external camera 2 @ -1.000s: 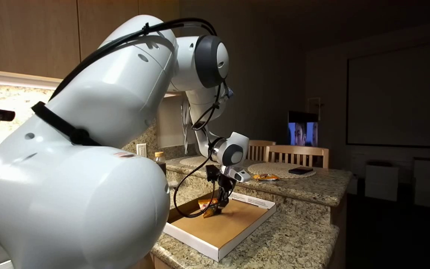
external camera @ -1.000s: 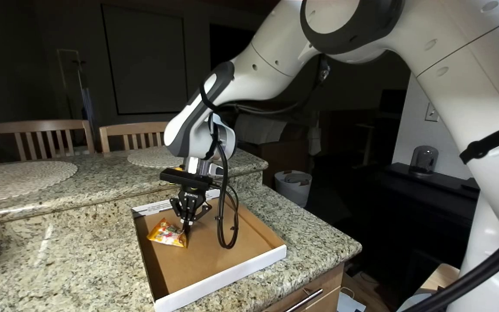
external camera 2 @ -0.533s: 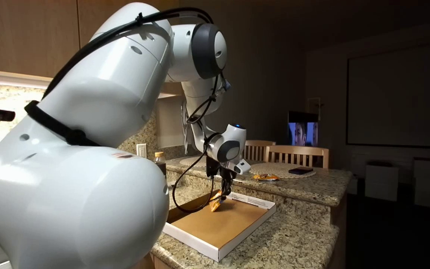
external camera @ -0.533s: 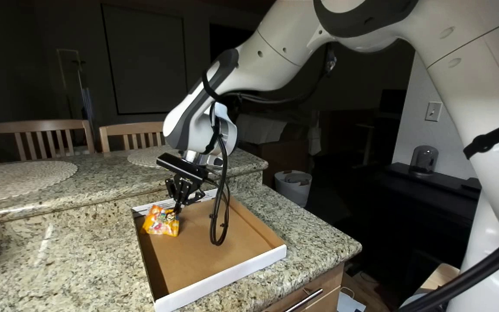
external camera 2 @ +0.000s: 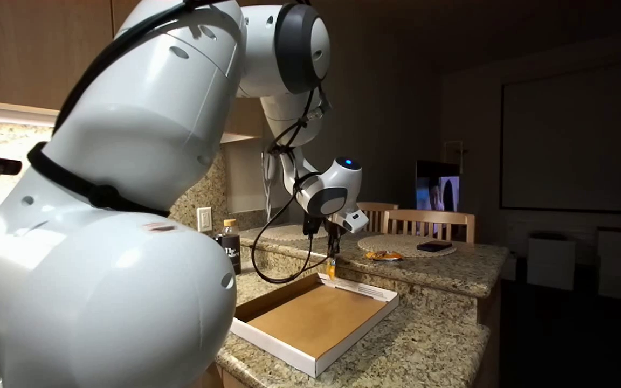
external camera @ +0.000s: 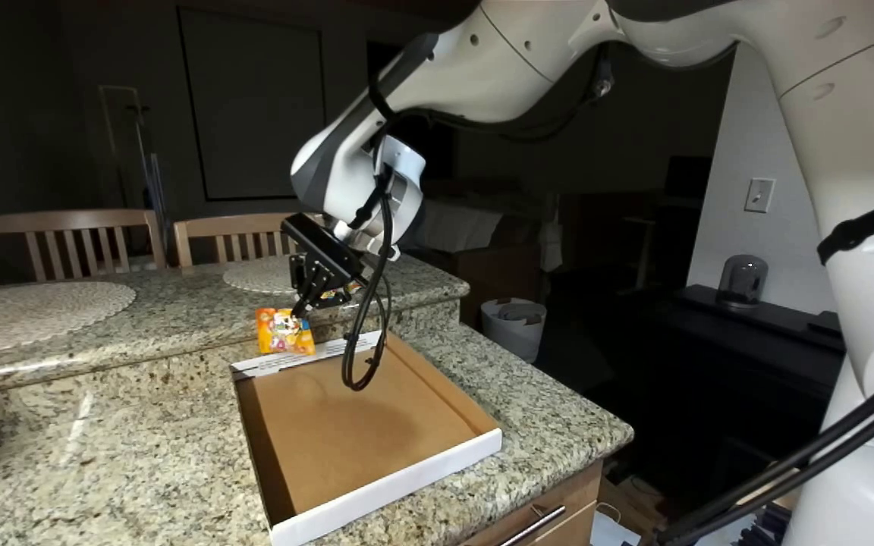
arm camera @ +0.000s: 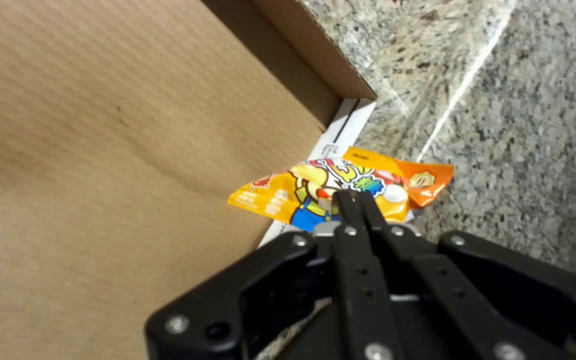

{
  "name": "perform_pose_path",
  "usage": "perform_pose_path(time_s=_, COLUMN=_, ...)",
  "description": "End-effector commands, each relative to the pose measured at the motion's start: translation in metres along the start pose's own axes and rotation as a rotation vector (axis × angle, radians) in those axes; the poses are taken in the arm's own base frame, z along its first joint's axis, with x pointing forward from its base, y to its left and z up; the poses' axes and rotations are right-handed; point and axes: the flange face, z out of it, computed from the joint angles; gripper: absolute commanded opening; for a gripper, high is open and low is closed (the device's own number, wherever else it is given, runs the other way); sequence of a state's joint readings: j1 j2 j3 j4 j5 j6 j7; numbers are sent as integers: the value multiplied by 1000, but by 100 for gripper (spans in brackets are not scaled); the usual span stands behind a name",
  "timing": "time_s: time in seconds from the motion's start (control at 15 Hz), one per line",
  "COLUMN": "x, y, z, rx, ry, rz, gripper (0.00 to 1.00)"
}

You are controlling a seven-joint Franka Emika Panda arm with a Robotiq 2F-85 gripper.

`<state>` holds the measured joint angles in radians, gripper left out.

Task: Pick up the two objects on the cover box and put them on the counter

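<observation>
The tool [arm camera: 354, 198] pinches 1 packet [arm camera: 333, 182] above the cover box [external camera: 388, 491] rim; in an exterior view, the raised tabletop [external camera 2: 450, 269] bearing the other packet [external camera 2: 384, 255] lies at the tool's 3 o'clock.

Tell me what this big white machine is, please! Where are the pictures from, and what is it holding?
That's a robot arm, with joints that bend like your elbow. Its black gripper is for pinching, like your finger and thumb. Two pictures are taken from outside the robot, from different places. The close-up comes from a camera on the arm's wrist.

The gripper is shut on a shiny orange packet, holding it up near the white edge of a shallow cardboard box. The box sits on a speckled stone counter. On the counter's raised part, a second orange packet lies by the edge of a round mat, and a flat dark thing rests on that mat.
</observation>
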<state>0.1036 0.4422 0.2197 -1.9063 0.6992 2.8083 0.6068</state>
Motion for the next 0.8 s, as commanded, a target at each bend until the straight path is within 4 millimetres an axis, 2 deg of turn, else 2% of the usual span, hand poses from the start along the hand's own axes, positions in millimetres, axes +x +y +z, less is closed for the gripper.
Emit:
perform_pose_path(time_s=0.0, x=13, y=-10, z=-34, rx=93, ry=35, rz=15, gripper=5)
perform_pose_path(time_s=0.47, x=54, y=-61, z=-92, rx=269, ry=82, rz=119, gripper=5)
perform_pose_path(time_s=0.6, x=70, y=-70, z=-93, rx=283, ry=89, rz=139, gripper=5)
perform_pose_path(time_s=0.73, x=82, y=-70, z=-85, rx=264, ry=87, rz=143, gripper=5)
